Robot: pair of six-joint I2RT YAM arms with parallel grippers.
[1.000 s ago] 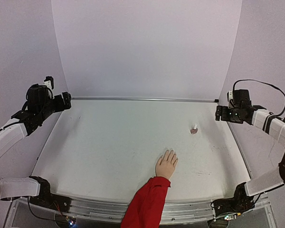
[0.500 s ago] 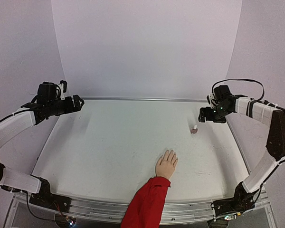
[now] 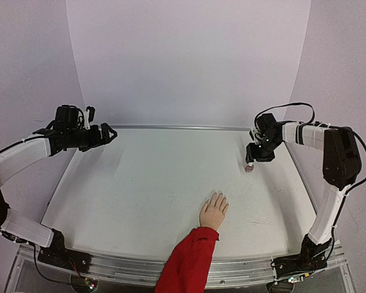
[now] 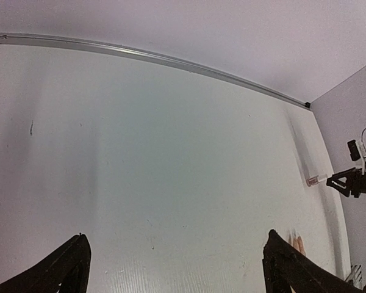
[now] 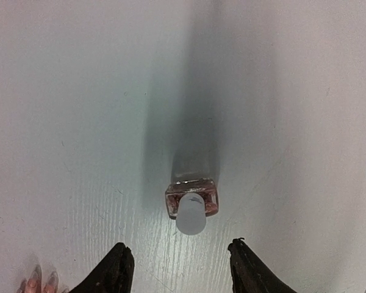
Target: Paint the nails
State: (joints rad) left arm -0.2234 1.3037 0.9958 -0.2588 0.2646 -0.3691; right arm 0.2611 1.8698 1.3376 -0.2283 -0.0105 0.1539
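The pale mannequin hand [image 3: 213, 212] lies flat near the table's front, its red sleeve [image 3: 186, 264] running off the near edge. Its nails [image 5: 39, 280] show small at the bottom left of the right wrist view. A small pinkish bottle [image 3: 249, 166] with a white cap [image 5: 190, 215] stands at the right back. My right gripper [image 3: 255, 159] hovers just above it, open, and the cap sits just beyond the fingertips [image 5: 117, 269], not between them. My left gripper [image 3: 110, 133] hangs open over the table's far left, holding nothing.
A metal rail [image 3: 183, 127] marks the table's back edge below the pale backdrop wall. In the left wrist view the bottle [image 4: 316, 180] and the right gripper [image 4: 352, 182] show at the far right, with the hand's fingertips [image 4: 298, 243] beside my left gripper's finger.
The right arm swung in from the right wall to just above the bottle, and its jaws narrowed. The left arm moved rightward over the table's left edge, still open.
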